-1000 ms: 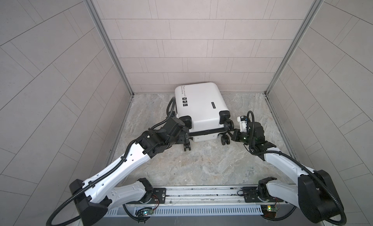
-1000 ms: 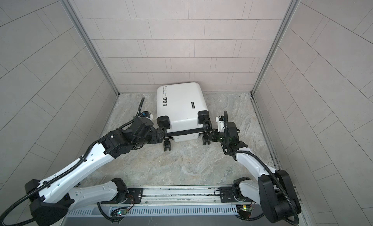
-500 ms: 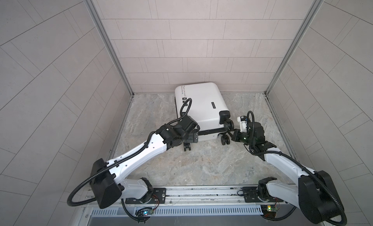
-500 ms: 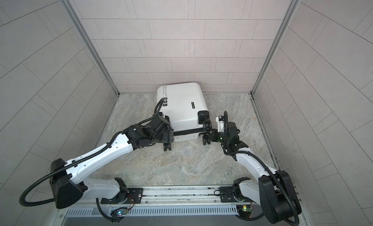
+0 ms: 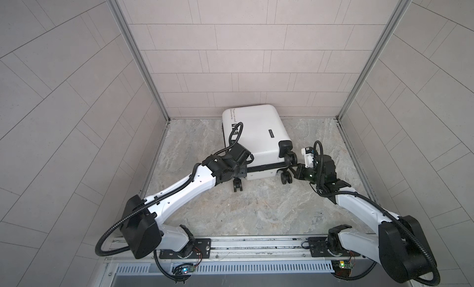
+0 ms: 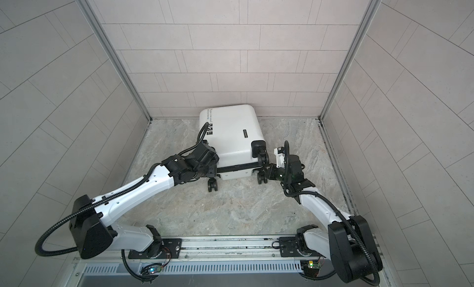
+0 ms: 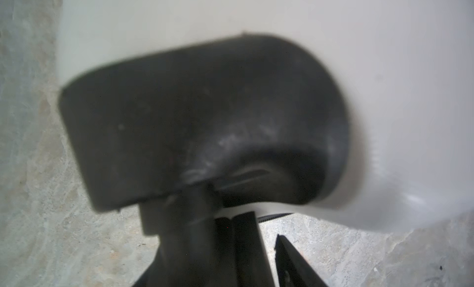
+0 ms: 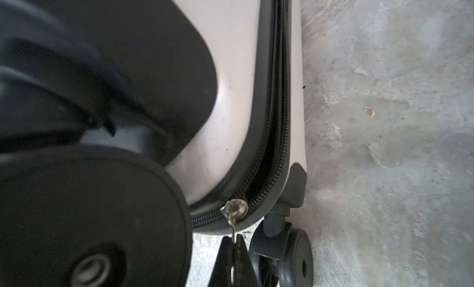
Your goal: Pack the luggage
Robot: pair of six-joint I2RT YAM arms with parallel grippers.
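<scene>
Lying flat, white luggage (image 5: 256,134) (black-wheeled): right fingers (image 8: 222,257) pinch its zipper pull (image 8: 233,230), left fingers' (image 7: 242,247) spread unclear.

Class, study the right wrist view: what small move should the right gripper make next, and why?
Probably draw the zipper pull around the corner of the luggage, along the open stretch. The right gripper is shut on the pull. On one side of the slider the zipper looks closed; on the other, the teeth stand apart.

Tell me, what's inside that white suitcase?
Only darkness shows through the unzipped gap by the zipper pull the right gripper pinches. The luggage lies closed, hiding any contents.
</scene>
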